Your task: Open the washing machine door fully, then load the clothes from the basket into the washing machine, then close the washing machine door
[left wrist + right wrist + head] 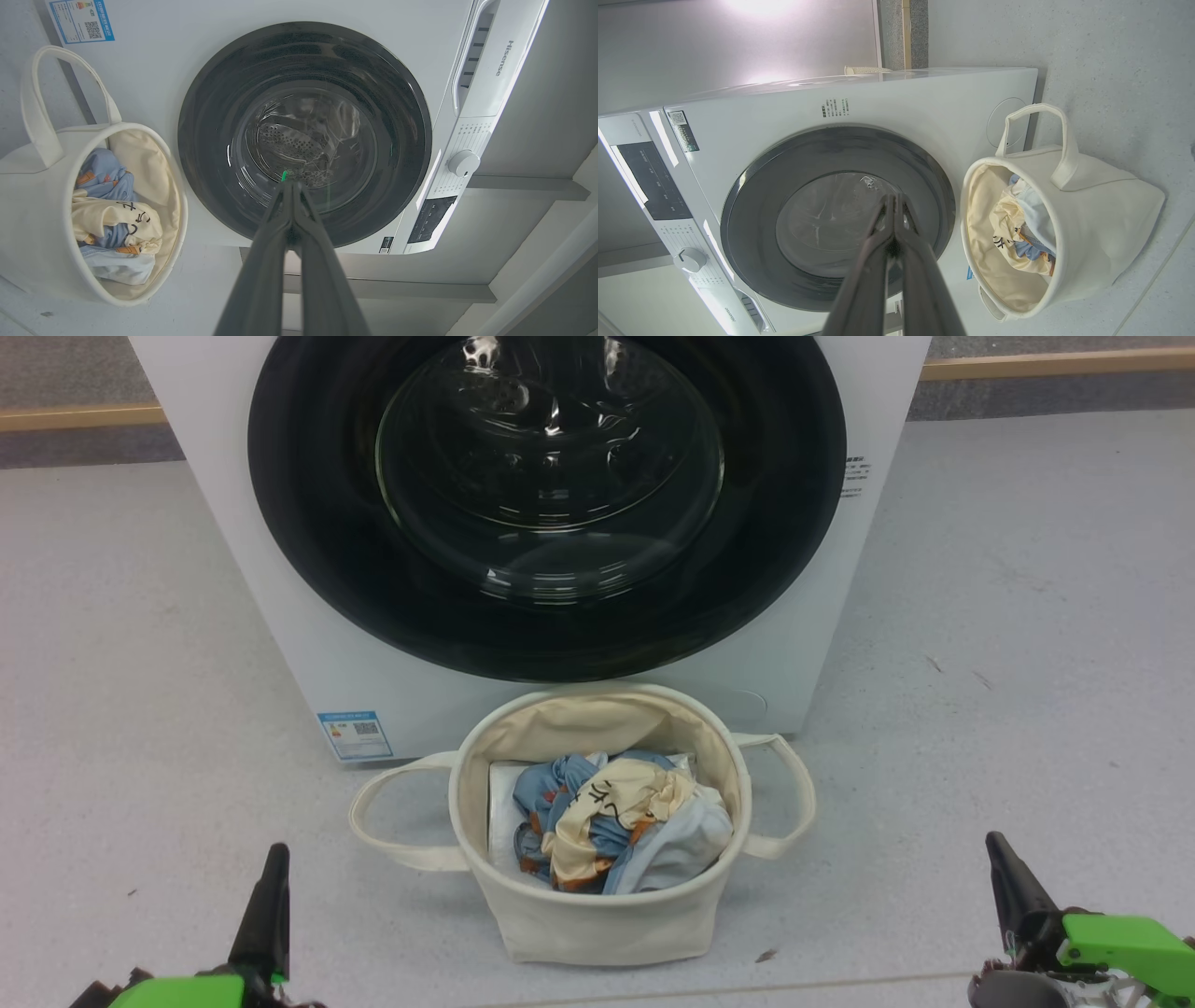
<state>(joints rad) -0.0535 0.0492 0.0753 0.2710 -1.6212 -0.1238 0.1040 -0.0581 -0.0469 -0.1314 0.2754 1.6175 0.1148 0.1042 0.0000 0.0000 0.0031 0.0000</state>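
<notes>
1. Both your hands are closed and hold nothing. The left hand (277, 855) sits at the lower left of the head view and the right hand (995, 846) at the lower right. Each has its two dark fingers pressed together, low over the floor (121, 644) and well apart from everything.
2. The washing machine (280, 644) stands on the floor ahead of you. Its washing machine door (308, 523) is shut flat against the front.
3. Expect the door to be rigid and fairly heavy. Its black ring is glossy and likely slippery, and the glass bowl (551, 457) is no place to grip. No handle or recess is clear to see, so judge the outer rim as your hold. You cannot tell which side carries the hinge.
4. The door is round, so it has no long axis. Its face stands upright and points straight out at you.
5. The basket (597, 919) rests on the floor just in front of the machine, between your hands. Whether it touches the machine is unclear. Its mouth opens upward, and its two loop handles line up along the machine's front.
6. The clothes (616, 821) lie crumpled in a heap inside the basket with no clear long axis. They should be light, soft and limp, so pinch a raised fold of the cream piece on top.
</notes>
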